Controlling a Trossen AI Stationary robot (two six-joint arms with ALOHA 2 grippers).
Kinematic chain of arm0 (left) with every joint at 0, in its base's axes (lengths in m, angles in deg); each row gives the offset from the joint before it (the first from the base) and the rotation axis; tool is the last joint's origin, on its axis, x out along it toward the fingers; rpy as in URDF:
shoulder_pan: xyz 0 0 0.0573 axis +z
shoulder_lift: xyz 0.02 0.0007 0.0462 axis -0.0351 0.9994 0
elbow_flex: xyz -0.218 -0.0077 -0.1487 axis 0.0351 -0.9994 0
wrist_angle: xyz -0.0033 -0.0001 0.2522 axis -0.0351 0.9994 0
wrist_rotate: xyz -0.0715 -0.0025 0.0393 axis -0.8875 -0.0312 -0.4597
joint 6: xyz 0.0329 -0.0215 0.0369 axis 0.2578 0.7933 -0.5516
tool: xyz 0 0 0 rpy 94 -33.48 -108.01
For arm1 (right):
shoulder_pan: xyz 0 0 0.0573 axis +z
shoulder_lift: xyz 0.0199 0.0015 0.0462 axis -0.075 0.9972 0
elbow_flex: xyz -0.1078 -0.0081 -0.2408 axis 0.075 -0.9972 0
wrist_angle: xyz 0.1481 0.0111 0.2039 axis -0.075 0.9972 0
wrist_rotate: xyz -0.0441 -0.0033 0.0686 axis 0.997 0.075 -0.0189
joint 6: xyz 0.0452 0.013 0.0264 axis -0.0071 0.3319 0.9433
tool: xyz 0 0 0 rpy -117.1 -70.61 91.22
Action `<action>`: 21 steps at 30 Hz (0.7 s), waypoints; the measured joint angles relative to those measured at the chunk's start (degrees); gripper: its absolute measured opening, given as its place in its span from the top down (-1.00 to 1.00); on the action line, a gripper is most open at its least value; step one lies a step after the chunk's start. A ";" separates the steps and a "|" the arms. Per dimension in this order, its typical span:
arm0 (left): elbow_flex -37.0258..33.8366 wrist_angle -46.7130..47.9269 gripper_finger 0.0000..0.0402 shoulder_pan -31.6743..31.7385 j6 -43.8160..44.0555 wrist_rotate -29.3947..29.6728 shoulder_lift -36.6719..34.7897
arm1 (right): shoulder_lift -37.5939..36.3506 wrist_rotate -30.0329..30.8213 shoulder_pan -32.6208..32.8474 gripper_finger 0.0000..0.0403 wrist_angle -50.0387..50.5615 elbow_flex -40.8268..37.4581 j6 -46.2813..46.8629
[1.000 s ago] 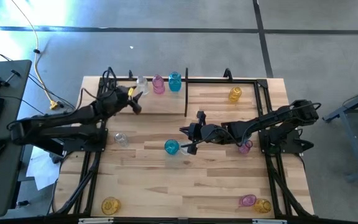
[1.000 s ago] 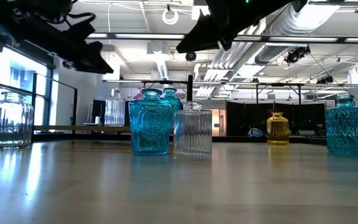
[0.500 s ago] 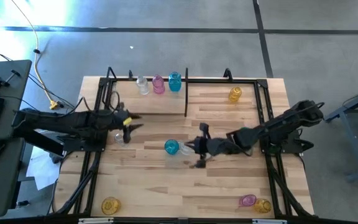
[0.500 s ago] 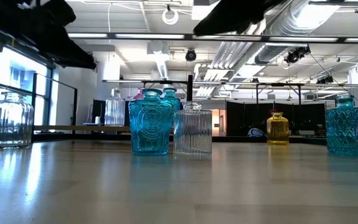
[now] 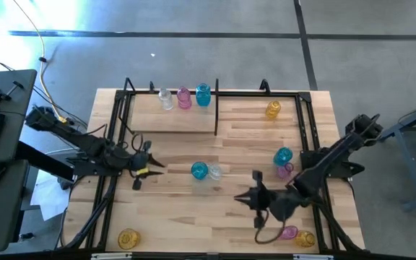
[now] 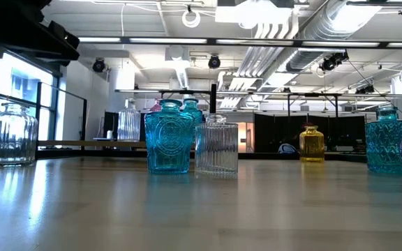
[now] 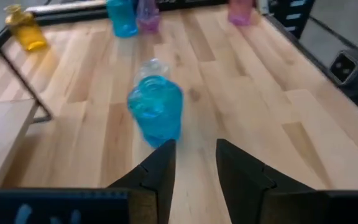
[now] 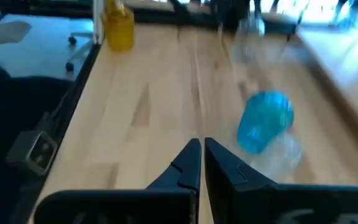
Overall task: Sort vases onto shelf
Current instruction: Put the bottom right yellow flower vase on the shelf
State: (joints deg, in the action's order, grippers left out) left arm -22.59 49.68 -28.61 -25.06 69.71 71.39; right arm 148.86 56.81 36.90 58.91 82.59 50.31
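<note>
We hover our left gripper [image 5: 150,168], fingers parted and empty, beside the teal vase [image 5: 199,170] mid-table; right gripper [image 5: 245,197] pinched closed. Next: grasp it for the shelf [image 5: 217,112].

A pale wood bench [image 5: 193,209] is seen carrying the black rod shelf [image 5: 217,108] along its far edge. Glass vases [image 5: 199,170] are scattered mid-bench and near both front corners.
</note>
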 joint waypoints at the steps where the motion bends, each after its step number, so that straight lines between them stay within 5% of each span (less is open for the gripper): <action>1: 0.00 -0.47 0.51 -0.74 0.02 0.70 0.73 | 0.05 0.00 0.85 0.99 3.39 1.05 3.93; 5: 0.00 -2.10 0.54 -2.71 0.80 2.88 3.81 | 0.63 -2.67 3.15 0.99 22.43 6.73 25.62; 10: 0.00 -3.45 0.54 -3.83 0.94 3.30 7.59 | 1.08 -13.11 5.48 0.99 39.10 10.27 49.24; 21: -0.92 -5.18 0.54 -3.84 1.40 5.08 12.06 | 1.14 -33.60 12.02 0.81 42.88 10.49 87.11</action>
State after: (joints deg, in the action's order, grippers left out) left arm -23.50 44.50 -32.45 -23.66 74.78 83.45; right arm 150.00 23.21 48.91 101.78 93.08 137.43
